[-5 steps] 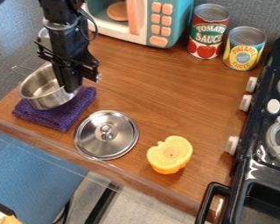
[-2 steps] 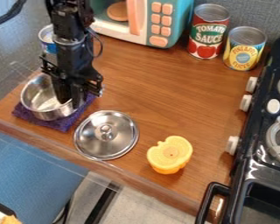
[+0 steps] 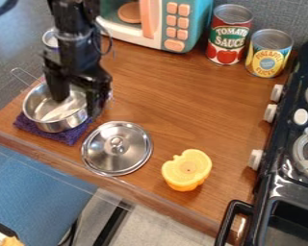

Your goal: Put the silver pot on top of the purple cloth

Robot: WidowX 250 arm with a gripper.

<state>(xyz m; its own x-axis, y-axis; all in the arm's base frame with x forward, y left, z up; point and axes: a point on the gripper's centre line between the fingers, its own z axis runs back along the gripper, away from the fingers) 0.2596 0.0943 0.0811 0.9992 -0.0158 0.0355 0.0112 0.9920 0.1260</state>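
one silver pot (image 3: 52, 126) sits on the purple cloth (image 3: 68, 138) near the tabletop's (image 3: 163, 91) front edge, the gripper (image 3: 75, 105) is spread, only withdrawal seems left.

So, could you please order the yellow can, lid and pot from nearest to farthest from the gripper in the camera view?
1. Pot, at the gripper, on the purple cloth.
2. Lid, beside the cloth.
3. Yellow can, at the back by the stove.

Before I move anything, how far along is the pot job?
Placing looks done: the silver pot sits on the purple cloth. Release seems in hand: the gripper is open, one finger inside the pot, one outside. Probably only lifting it clear is left.
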